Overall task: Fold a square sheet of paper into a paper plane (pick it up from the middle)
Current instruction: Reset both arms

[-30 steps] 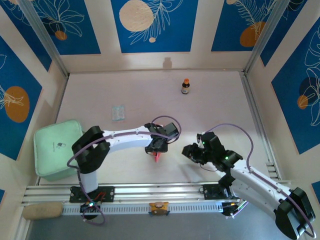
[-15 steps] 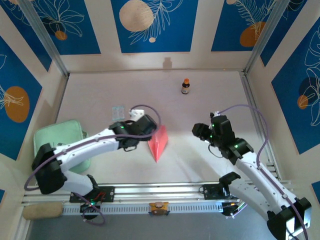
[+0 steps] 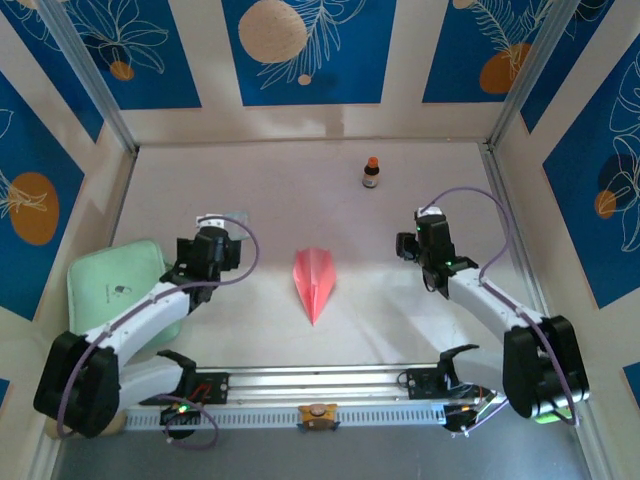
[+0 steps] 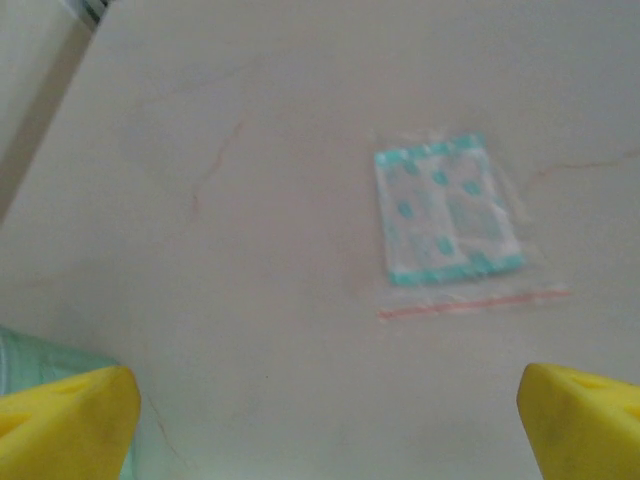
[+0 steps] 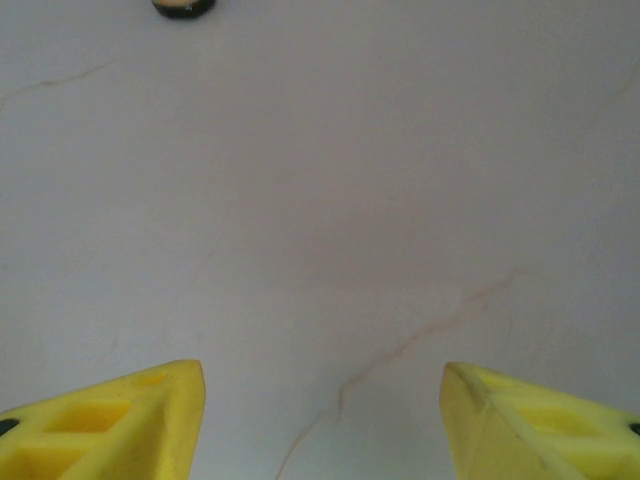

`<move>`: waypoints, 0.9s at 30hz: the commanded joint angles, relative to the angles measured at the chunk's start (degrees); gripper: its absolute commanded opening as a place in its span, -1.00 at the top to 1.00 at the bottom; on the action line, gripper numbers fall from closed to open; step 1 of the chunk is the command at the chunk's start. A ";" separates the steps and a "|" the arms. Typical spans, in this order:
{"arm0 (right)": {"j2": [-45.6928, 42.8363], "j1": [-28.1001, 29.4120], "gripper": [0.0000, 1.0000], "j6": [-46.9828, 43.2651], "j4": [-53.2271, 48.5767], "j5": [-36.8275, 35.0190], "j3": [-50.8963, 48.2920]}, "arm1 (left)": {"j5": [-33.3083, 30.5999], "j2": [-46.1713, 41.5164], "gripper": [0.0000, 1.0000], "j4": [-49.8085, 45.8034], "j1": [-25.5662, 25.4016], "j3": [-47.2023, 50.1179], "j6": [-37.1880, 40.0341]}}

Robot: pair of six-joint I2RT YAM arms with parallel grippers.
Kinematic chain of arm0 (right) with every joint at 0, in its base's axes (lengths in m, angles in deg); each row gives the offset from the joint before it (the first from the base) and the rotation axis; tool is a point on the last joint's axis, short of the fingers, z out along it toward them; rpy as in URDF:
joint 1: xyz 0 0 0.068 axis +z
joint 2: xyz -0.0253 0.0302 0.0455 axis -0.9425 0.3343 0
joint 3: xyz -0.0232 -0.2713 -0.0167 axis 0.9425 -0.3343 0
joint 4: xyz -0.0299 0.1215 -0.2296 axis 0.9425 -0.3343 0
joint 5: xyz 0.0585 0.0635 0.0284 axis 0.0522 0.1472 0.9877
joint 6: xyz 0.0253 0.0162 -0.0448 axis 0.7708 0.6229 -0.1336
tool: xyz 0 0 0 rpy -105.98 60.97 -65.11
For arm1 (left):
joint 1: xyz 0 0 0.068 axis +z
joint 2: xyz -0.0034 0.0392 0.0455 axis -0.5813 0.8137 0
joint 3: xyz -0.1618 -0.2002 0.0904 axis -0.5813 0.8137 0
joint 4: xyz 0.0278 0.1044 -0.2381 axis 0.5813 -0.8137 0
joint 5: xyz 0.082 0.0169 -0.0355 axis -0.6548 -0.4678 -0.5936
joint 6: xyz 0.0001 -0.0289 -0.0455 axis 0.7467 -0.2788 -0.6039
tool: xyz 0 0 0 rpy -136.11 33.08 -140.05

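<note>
While both arms are drawn back to either side, the paper plane (image 3: pixel 313 282) lies alone on the pale table (image 3: pixel 400 320), roughly midway between the two grippers and well apart from each. Salmon-pink, slim, triangular. Sharp tip toward the near edge and the arm bases, wide end toward the far wall. Centre crease runs along its length. Nothing touches it.

Left gripper (image 3: pixel 212 240): out to the left of the plane, near the far corner of a mint-green box (image 3: pixel 110 290). In the left wrist view the left gripper (image 4: pixel 325 420) has its jaws spread wide, with one yellow fingertip (image 4: pixel 70 420) at each lower corner and only bare table between them. Holding nothing. Ahead of the fingers lies a small clear packet (image 4: pixel 445 220) with teal printed patches and a thin red line along its near side, flat on the table and not touched. A sliver of green shows by the left-hand finger.

Right gripper (image 3: pixel 422 232): right of the plane, pointing toward the far wall. In the right wrist view the right gripper (image 5: pixel 322 420) also stands parted, yellow fingers (image 5: pixel 120 420) apart, bare table between, nothing grasped. A dark round base sits at the top edge of that view.

Small brown bottle (image 3: pixel 371 173) with an orange cap stands upright near the far wall, well apart from plane and grippers
</note>
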State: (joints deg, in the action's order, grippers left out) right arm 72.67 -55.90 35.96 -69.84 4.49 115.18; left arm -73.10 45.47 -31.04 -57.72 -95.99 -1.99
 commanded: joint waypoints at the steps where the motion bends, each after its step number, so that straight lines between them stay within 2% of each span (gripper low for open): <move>1: 4.47 -1.73 -0.28 -7.43 15.39 4.32 -2.70 | 0.69 3.57 -0.93 12.40 2.65 0.14 9.67; 4: 9.07 -3.98 -0.29 -11.64 25.60 11.16 -4.12 | -3.21 8.34 -0.94 21.12 5.50 2.47 11.63; 6: 11.10 -5.36 -0.30 -12.52 26.95 13.28 -3.07 | -0.85 10.62 -0.94 24.79 7.01 3.23 13.38; 10: 11.90 -8.52 -0.30 -12.70 34.58 18.96 -5.21 | 2.26 16.59 -0.96 42.59 9.18 7.62 14.77; 11: 12.72 -9.35 -0.30 -12.84 37.91 20.49 -6.39 | 3.40 17.00 -0.97 43.62 9.55 7.62 14.36; 12: 13.96 -10.65 -0.33 -12.10 40.21 22.42 -7.03 | 6.50 16.88 -0.97 43.16 10.58 7.44 13.03; 13: 14.12 -11.95 -0.36 -10.97 37.88 23.39 -5.89 | 10.24 17.36 -0.98 45.50 11.75 8.60 11.95; 16: 17.12 -14.91 -0.47 -8.73 43.57 28.14 -7.40 | 17.49 23.31 -1.00 58.45 14.48 12.62 10.52; 17: 17.90 -15.00 -0.50 -8.27 46.50 27.26 -8.81 | 18.86 25.40 -1.00 62.86 14.73 13.37 11.27; 18: 18.40 -14.96 -0.55 -7.63 49.18 26.02 -9.88 | 20.97 24.54 -1.00 62.36 14.73 13.74 11.65; 20: 18.07 -14.46 -0.59 -7.89 46.88 24.21 -9.02 | 25.97 23.94 -1.00 58.49 14.86 12.71 13.01; 22: 18.25 -13.86 -0.99 -6.84 46.11 19.52 -8.54 | 29.52 23.87 -1.00 55.26 17.03 10.79 11.47; 25: 18.29 -13.53 -0.99 -5.85 47.21 15.89 -9.04 | 30.02 24.03 -1.00 52.89 17.87 9.76 10.54; 27: 18.43 -12.82 -0.99 -5.53 47.57 13.21 -9.16 | 26.67 24.32 -1.00 53.13 17.87 9.51 9.47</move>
State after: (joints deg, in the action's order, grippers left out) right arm 90.99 -69.32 29.23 -25.69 22.70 106.17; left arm -47.94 69.49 20.78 -40.56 -85.32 9.26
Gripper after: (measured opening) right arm 0.992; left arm 0.998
